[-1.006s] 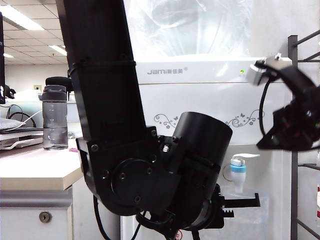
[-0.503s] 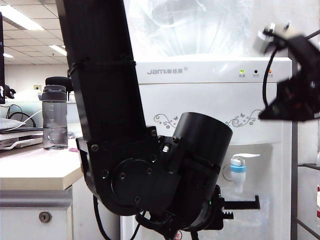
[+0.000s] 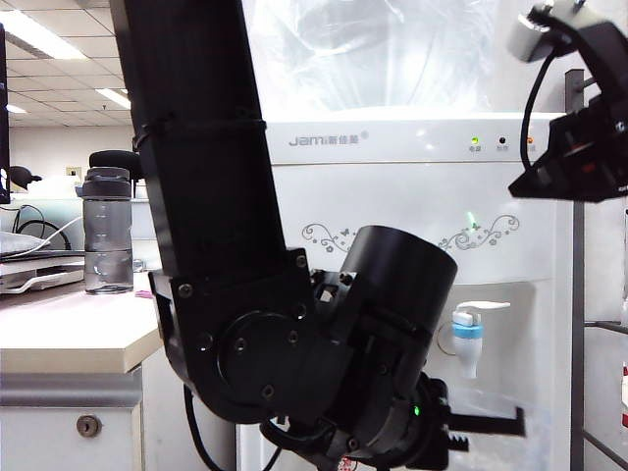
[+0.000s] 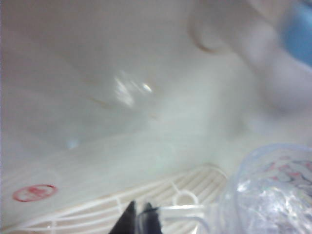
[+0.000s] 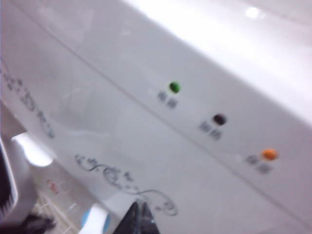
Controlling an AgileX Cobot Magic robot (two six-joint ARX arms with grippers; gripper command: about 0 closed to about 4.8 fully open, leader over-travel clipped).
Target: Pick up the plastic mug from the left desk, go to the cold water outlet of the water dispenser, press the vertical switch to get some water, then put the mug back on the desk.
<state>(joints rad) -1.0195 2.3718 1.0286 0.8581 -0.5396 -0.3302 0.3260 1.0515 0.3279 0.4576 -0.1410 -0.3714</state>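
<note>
Nearest the exterior camera, the left arm's black housing fills the middle of the view; its left claw (image 4: 139, 219) sits low in the dispenser alcove, tips together, clamped on the thin clear handle of the plastic mug (image 4: 273, 195). Left wrist view: mug's dimpled wall is just above the white slotted drip grille (image 4: 195, 187), near and below the blurred cold water outlet (image 3: 467, 330), whose blue ring shows at the frame edge. Whether the mug touches the grille cannot be told. The vertical switch (image 3: 483, 307) juts from the top of the blue-ringed tap, nothing touching it. Right claw (image 5: 139, 217) is high at the exterior view's right, tips together and holding nothing, level with the water dispenser (image 3: 392, 186) panel and well above the tap; its wrist view shows green, dark and orange indicator lights (image 5: 174, 87). Left of the arm, the counter (image 3: 69, 334) carries a smoky-grey bottle (image 3: 107, 231) with a black cap
</note>
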